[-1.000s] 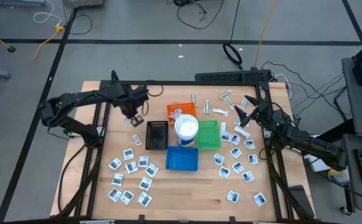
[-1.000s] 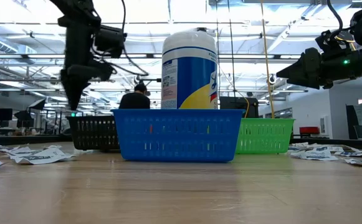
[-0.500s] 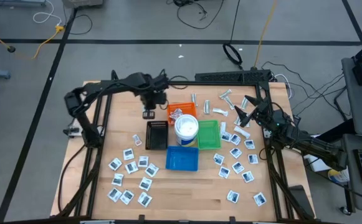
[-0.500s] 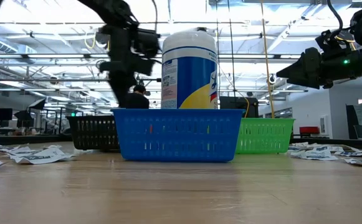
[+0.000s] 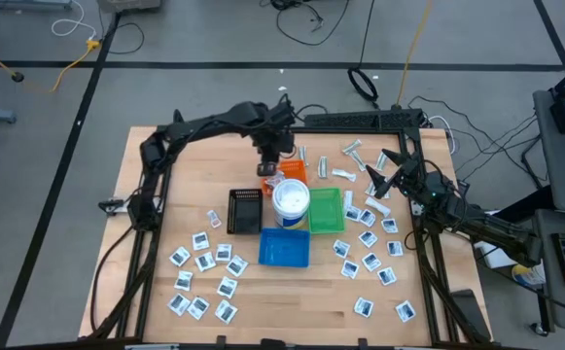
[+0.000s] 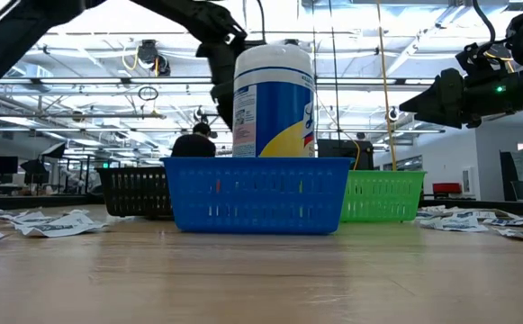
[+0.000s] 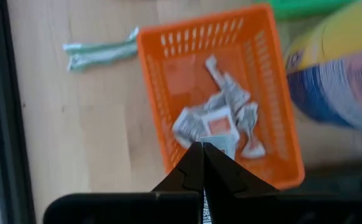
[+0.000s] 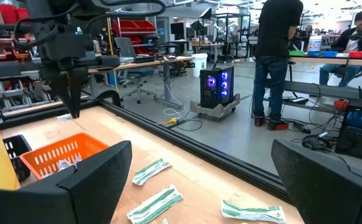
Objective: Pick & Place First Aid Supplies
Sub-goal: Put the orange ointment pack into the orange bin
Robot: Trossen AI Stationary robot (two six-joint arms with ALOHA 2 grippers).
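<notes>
High view: left arm reaches over the orange tray

Stretched across the table's far side, the left gripper [image 5: 268, 167] points straight down, its fingers pinched together on a small white packet [image 7: 204, 208]. Directly beneath it sits the orange tray [image 5: 296, 172], already holding crumpled packets [image 7: 221, 118]. Off to the side, the right gripper [image 5: 379, 178] hovers with fingers spread wide above scattered long, narrow packets [image 5: 367, 239].

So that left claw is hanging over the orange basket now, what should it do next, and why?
Probably open and drop what it carries. The left claw is shut and sits right above the orange basket, where several packets already lie. A thin white edge seems pinched between its tips, though that is hard to tell. The right claw waits open.
</notes>
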